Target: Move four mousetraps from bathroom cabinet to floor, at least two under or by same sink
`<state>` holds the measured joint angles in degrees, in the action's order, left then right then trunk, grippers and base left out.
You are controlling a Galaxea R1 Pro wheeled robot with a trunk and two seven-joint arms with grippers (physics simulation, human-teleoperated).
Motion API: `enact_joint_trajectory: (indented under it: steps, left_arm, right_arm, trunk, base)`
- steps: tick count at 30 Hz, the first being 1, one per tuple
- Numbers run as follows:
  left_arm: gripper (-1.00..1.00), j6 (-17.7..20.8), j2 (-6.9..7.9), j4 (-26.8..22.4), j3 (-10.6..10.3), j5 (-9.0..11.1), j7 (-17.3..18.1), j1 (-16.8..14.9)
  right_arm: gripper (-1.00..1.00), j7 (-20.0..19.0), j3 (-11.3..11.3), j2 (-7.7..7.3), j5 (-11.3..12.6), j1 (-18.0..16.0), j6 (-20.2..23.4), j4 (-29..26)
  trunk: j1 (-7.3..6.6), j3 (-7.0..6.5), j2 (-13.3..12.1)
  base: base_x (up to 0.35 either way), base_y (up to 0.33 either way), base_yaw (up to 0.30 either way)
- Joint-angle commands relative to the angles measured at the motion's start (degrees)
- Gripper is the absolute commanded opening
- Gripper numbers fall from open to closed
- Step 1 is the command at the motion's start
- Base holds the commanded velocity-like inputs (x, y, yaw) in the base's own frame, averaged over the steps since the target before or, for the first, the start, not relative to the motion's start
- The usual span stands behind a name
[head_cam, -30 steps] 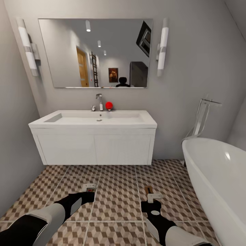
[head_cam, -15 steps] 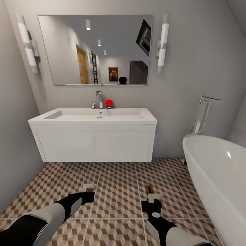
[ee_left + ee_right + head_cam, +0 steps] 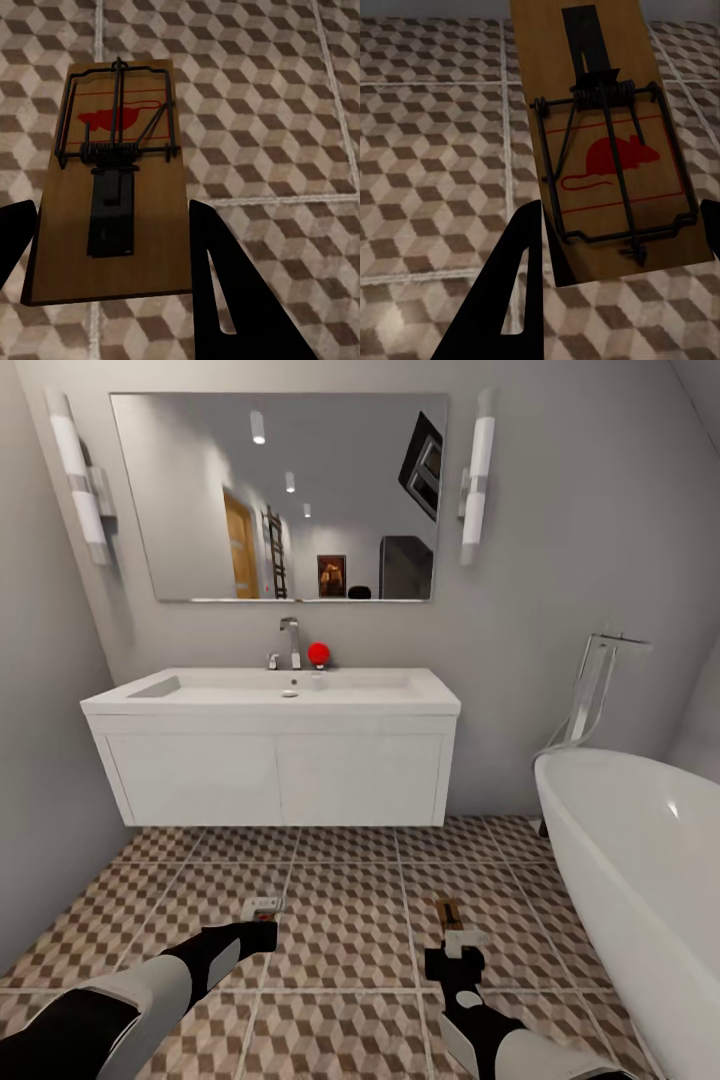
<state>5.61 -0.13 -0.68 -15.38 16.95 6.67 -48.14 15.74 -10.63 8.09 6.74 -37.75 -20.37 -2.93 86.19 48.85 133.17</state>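
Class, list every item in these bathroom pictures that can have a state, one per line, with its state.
Left hand: shut on a tan wooden mousetrap, held above the cube-patterned tile floor.
Right hand: shut on a second tan wooden mousetrap, also above the floor.
White two-door vanity: doors closed.
Chrome tap: no water running.
White oval bathtub: no water seen.

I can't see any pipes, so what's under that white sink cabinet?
Under the wall-hung vanity only patterned floor tiles and grey wall show. No mousetrap lies there. Whatever is inside is hidden behind its closed doors.
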Motion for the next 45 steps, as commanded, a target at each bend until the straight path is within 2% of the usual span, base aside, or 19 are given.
enact_joint_trajectory:
  steps: [1,10,25,45]
  left_arm:
    - [-1.0,0.3,-0.01,0.0,-0.4,0.5,0.2,0.0]
    - [-1.0,-1.4,-0.04,0.1,-0.4,0.7,0.1,0.0]
    - [-1.0,-1.7,-0.04,0.2,-0.4,0.6,-1.0,0.0]
    - [-1.0,-1.9,-0.04,0.2,-0.4,0.6,-1.2,0.0]
  right_arm:
    - [-1.0,0.1,-0.5,0.01,0.7,0.0,-0.3,0.1]
    - [-1.0,0.1,-0.5,-0.01,0.7,0.0,-0.5,0.2]
    - [-1.0,0.1,-0.4,-0.01,0.7,0.0,-0.4,0.2]
    - [-1.0,0.0,-0.5,-0.01,0.6,0.0,-0.4,0.2]
  trunk:
    - [0.21,0.24,0.4]
    - [2.19,1.86,4.1]
    - [5.48,4.55,10.1]
    - [6.0,8.98,10.3]
  base:
    - [0.0,0.0,0.0]
    - [0.0,0.0,0.0]
    - [0.0,0.0,0.0]
    - [0.0,0.0,0.0]
